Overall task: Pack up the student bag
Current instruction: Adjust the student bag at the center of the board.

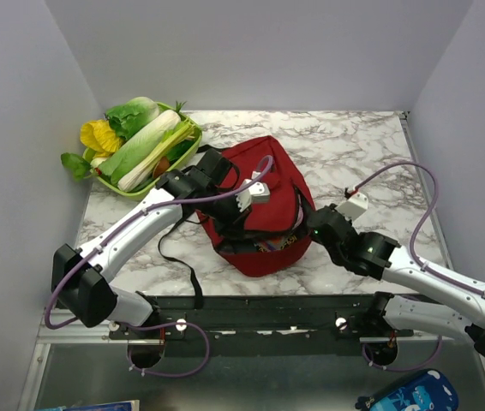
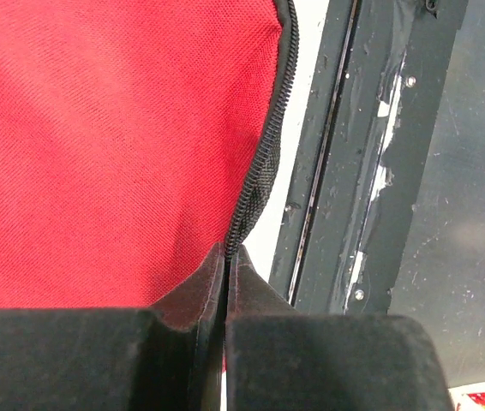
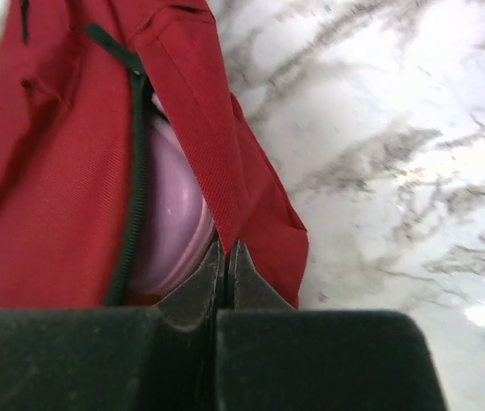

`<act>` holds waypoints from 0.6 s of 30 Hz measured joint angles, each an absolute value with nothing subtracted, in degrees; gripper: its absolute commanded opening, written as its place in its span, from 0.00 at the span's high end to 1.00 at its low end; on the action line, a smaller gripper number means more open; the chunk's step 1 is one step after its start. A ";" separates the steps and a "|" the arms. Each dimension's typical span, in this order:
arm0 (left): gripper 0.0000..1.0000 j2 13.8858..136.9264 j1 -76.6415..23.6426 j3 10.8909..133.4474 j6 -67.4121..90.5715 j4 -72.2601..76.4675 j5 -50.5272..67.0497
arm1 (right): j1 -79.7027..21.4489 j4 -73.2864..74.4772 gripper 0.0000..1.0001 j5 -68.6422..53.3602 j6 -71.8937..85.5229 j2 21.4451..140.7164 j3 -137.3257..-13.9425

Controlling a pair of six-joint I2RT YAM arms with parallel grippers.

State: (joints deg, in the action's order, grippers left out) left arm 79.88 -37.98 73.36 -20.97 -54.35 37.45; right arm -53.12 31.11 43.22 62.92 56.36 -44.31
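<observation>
The student bag (image 1: 264,184) is a dark-red backpack lying in the middle of the marble table, its opening toward the front edge. My left gripper (image 1: 244,214) reaches over the bag's top. In the left wrist view the left gripper (image 2: 227,254) is shut on the bag's black zipper edge (image 2: 264,163). My right gripper (image 1: 309,226) is at the bag's right side. In the right wrist view the right gripper (image 3: 228,250) is shut on a red fabric flap (image 3: 204,128) of the bag. A smooth pink rounded thing (image 3: 170,214) shows inside the opening beside the flap.
A green tray (image 1: 189,144) piled with toy vegetables stands at the back left, close to the left arm's wrist. A black bag strap (image 1: 182,265) trails toward the black front rail (image 1: 268,301). Grey walls close in left, right and back. A blue patterned case (image 1: 405,396) lies below the table.
</observation>
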 measured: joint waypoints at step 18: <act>0.59 91.66 -46.92 84.68 -19.27 -56.73 42.76 | -51.35 33.26 0.99 40.01 54.72 58.83 -45.71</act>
State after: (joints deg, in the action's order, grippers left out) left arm 91.66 -46.92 84.68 -19.27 -56.73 42.76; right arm -51.35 33.26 40.01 54.72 58.83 -45.71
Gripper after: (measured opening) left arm 0.348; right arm 0.016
